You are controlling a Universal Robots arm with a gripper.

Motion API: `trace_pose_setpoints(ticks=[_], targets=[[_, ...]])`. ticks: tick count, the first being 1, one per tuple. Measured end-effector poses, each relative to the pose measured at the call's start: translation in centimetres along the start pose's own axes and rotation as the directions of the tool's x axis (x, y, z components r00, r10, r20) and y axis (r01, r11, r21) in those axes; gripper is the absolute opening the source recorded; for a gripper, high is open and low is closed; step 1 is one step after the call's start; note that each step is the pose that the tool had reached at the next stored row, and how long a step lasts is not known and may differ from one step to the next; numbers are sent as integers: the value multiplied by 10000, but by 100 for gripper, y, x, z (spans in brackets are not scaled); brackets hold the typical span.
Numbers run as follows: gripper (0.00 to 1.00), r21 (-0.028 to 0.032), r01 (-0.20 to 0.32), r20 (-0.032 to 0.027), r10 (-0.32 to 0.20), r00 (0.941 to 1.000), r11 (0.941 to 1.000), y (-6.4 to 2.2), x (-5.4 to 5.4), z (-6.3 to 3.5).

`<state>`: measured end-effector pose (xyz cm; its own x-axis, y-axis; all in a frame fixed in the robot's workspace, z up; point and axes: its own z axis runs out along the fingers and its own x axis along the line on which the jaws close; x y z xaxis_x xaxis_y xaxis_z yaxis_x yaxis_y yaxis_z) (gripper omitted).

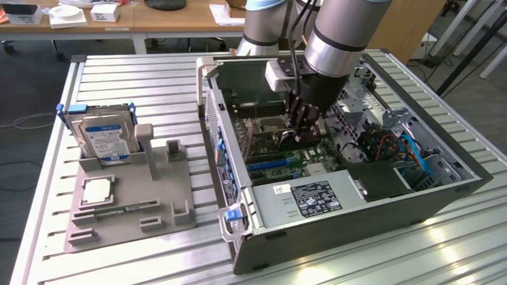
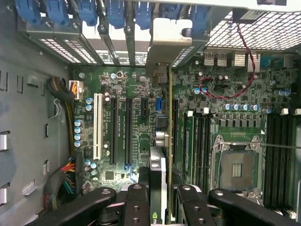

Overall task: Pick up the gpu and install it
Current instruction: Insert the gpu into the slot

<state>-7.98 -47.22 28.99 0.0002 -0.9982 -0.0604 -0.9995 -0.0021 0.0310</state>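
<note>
The gpu stands on edge over the green motherboard inside the open computer case. It runs from between my fingers to its pale metal bracket at the case's rear slot openings. My gripper is shut on the card, with a black finger on either side. In the exterior view the gripper reaches down into the middle of the case, with the gpu dark under it. Whether the card's edge sits in a slot I cannot tell.
Black expansion slots and a white one lie beside the card; a CPU socket lies on its other side. Blue latches line the rear. A power supply fills the case's near end. A hard drive stands in a grey fixture at the exterior view's left.
</note>
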Motion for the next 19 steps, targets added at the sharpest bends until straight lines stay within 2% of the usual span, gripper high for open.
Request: trace_pose_setpoints(ticks=[12, 19], targets=[[27, 8, 2, 1, -2, 10000, 10000, 22, 1, 8], [27, 8, 1, 2, -1, 10000, 10000, 22, 5, 82]])
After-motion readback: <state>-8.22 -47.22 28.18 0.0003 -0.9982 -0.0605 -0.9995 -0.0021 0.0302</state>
